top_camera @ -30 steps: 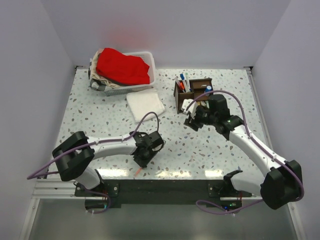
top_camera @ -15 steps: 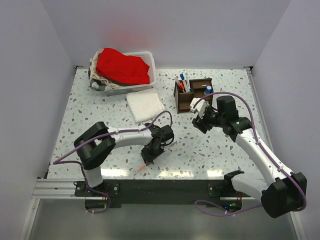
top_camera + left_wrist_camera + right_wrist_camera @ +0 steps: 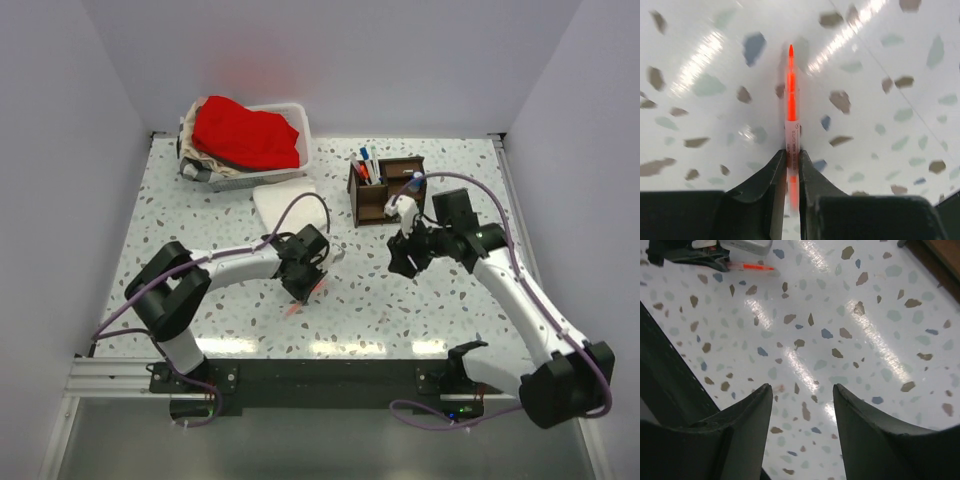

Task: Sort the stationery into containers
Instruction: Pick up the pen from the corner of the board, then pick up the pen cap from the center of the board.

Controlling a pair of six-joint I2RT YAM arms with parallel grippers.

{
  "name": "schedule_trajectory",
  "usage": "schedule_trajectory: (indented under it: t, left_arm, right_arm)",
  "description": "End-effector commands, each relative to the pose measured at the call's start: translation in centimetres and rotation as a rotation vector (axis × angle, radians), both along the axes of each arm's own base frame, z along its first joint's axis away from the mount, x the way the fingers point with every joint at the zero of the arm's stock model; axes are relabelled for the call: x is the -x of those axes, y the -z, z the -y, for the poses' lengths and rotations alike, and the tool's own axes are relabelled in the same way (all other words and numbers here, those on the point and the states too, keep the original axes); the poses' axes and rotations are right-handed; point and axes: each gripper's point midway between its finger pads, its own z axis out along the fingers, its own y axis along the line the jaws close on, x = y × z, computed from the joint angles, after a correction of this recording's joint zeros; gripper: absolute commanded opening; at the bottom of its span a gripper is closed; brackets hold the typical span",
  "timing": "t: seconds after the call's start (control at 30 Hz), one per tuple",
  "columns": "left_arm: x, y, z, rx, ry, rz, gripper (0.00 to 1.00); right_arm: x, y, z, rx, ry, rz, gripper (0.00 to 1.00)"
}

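My left gripper [image 3: 791, 155] is shut on a slim pink-red highlighter pen [image 3: 791, 115], which sticks out forward above the speckled table. In the top view the left gripper [image 3: 305, 283] is near the table's middle with the pen's tip [image 3: 296, 306] just below it. The pen also shows far off in the right wrist view [image 3: 751, 267]. The dark brown wooden organizer [image 3: 385, 188] stands at the back right with several pens in it. My right gripper [image 3: 801, 389] is open and empty above bare table, just in front of the organizer [image 3: 408, 255].
A white plastic basket [image 3: 297, 117] with red cloth is at the back left. A folded white cloth [image 3: 288, 205] lies in front of it, just behind my left gripper. Grey walls close in the table on three sides.
My left gripper has moved up the table and away from the front edge with the pen in it. My right gripper has drawn back from the organizer toward the table's middle.
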Motion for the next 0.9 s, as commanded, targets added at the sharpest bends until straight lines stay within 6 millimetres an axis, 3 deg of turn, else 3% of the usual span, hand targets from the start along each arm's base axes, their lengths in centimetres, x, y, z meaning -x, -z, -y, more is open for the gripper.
schedule_trajectory:
  t: [0.0,0.17,0.3,0.4,0.53,0.67,0.87]
  left_arm:
    - [-5.0,2.7,-0.4,0.001,-0.051,0.213,0.0]
    - [-5.6,2.0,0.3,0.031,-0.064,0.203,0.0]
    - [-6.3,1.8,0.4,0.058,-0.099,0.169,0.0]
    - [-6.0,2.5,0.2,0.043,-0.111,0.114,0.0]
    - [-5.3,3.8,0.3,0.034,-0.117,0.049,0.0]
    - [-5.7,4.0,0.5,0.019,-0.118,0.04,0.0]
    - [-5.2,5.1,0.2,-0.011,-0.125,0.004,0.0]
  right_arm:
    - [-0.4,2.0,-1.4,-0.096,0.393,-0.387,0.54]
    - [2.8,6.9,-1.0,-0.009,0.713,-0.724,0.47]
    - [4.7,6.9,-2.9,0.003,0.705,-0.675,0.43]
    - [4.9,6.7,-2.6,0.014,0.77,-0.638,0.35]
    - [6.3,8.2,-2.6,0.07,0.777,-0.686,0.39]
    - [7.9,10.3,-1.3,0.142,0.836,-0.724,0.41]
    - [8.1,11.9,-0.7,0.159,0.88,-0.715,0.42]
